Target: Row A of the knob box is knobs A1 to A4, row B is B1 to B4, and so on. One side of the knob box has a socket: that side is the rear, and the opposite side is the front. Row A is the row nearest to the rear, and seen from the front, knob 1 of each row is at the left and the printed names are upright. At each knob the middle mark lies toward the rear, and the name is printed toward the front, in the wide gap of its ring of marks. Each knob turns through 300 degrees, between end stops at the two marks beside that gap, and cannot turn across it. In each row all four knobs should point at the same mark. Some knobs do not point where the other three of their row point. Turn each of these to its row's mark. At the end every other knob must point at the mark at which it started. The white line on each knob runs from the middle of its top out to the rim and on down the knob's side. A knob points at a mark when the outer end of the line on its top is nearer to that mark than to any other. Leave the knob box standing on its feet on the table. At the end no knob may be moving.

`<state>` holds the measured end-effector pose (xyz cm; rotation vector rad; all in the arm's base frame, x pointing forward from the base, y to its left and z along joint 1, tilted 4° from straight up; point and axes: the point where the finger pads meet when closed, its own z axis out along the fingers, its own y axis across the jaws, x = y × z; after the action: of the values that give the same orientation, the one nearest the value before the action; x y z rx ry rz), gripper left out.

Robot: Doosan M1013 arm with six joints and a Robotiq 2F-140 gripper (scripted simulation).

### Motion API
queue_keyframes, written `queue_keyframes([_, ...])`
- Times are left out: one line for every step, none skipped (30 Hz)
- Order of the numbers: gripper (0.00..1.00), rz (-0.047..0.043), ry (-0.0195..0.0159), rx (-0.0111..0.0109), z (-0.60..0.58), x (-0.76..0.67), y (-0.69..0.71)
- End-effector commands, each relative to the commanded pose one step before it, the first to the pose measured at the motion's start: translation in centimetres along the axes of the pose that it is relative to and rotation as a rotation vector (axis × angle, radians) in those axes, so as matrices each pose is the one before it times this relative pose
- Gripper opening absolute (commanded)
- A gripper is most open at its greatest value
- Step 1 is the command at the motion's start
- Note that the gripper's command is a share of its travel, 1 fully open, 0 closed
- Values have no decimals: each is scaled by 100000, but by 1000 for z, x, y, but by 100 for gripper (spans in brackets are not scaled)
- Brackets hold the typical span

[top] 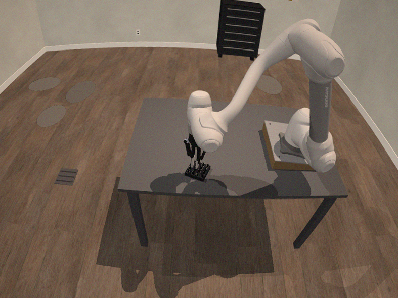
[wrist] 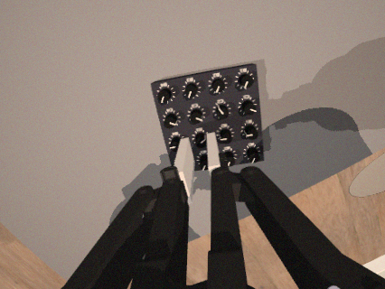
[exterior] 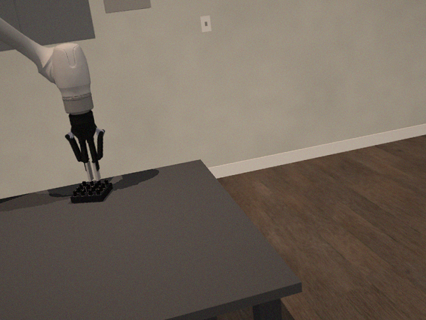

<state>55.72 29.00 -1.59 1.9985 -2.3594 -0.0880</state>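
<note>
The black knob box [top: 194,177] [exterior: 85,198] [wrist: 206,99] stands flat on the table. In the wrist view its printed names lie toward the top, so row A is lowest and knob 1 is at the right. Knob C2 [wrist: 221,110] has its line up and left; the rest of row C points right and slightly down. Row D's lines all point down and slightly left. My gripper [top: 194,167] [exterior: 94,180] [wrist: 200,148] points down with a narrow gap between its pale fingertips, at about knob-top height. The tips appear either side of knob B3 [wrist: 200,137]. A4 is hidden by a finger.
Neighbouring knobs stand close around the fingertips. The box is near one long edge of the grey table [top: 166,124] [exterior: 155,246]. The arm's base plate [top: 271,139] is at the table's right in the top view.
</note>
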Motion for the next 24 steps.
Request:
queue_keyframes([12,-3,-25,0,247,-6,2])
queue_keyframes([12,0,0,0,0,0,0])
queue_keyframes([12,0,0,0,0,0,0])
queue_keyframes([12,0,0,0,85,0,0])
queue_keyframes([12,0,0,0,78,-1,0])
queue_keyframes([12,0,0,0,71,-1,0])
queue_keyframes([12,0,0,0,64,0,0])
queue_keyframes([12,0,0,0,57,0,0])
queue_keyframes([12,0,0,0,51,0,0])
queue_keyframes([12,0,0,0,44,0,0])
queue_keyframes([12,0,0,0,37,0,0])
queue_keyframes([12,0,0,0,31,0,0])
queue_keyframes([12,0,0,0,25,0,0])
queue_keyframes([12,0,0,0,20,0,0])
queue_keyframes([12,0,0,0,15,0,0])
queue_keyframes([12,0,0,0,10,0,0])
queue_keyframes([12,0,0,0,6,0,0])
queue_keyframes([12,0,0,0,3,0,0])
queue_keyframes([12,0,0,0,0,0,0])
queue_keyframes([12,0,0,0,0,0,0])
queue_keyframes([12,0,0,0,1,0,0])
queue_keyframes([12,0,0,0,0,0,0])
queue_keyframes([12,0,0,0,0,0,0])
queue_keyframes([12,0,0,0,0,0,0])
